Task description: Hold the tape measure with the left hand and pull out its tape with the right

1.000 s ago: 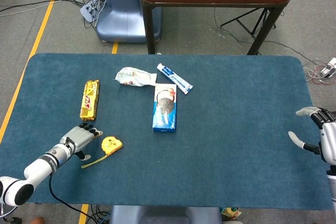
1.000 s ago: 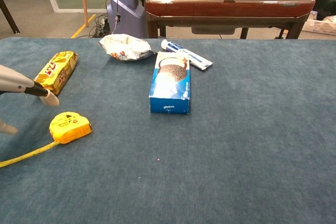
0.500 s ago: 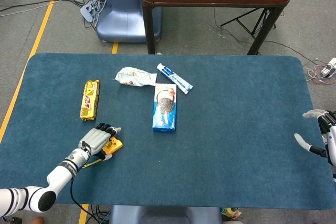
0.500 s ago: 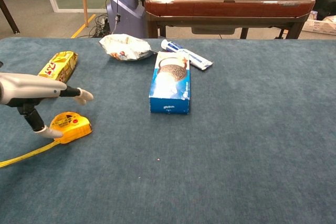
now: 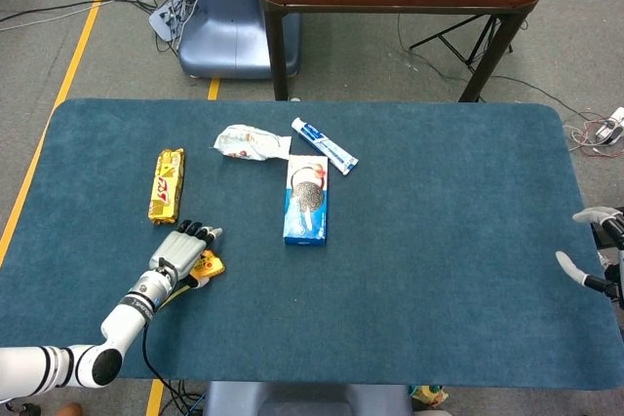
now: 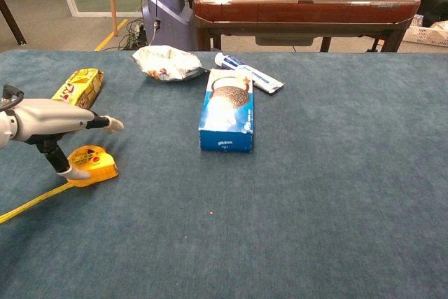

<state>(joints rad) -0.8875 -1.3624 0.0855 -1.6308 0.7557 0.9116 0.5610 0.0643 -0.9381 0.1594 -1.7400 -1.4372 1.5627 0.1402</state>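
Step in hand: the grasp. The yellow plastic tape measure (image 6: pixel 92 164), at 8 o'clock on the blue tabletop (image 5: pixel 439 241), is covered by the left hand (image 5: pixel 182 253), fingers spread, not yet closed. The right hand (image 5: pixel 597 250) waits at 4 o'clock, spread, holding nothing. Next: fingers are to be closed around the case.

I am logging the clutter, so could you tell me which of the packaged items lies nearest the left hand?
The yellow snack bar, lying just beyond the left hand. The blue box, crumpled white packet and white-and-blue tube all lie farther right.

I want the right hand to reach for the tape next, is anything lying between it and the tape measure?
Nothing visible blocks it. The right hand is at the table's far right edge; bare cloth runs to the tape measure under the left hand. The blue box lies farther back.
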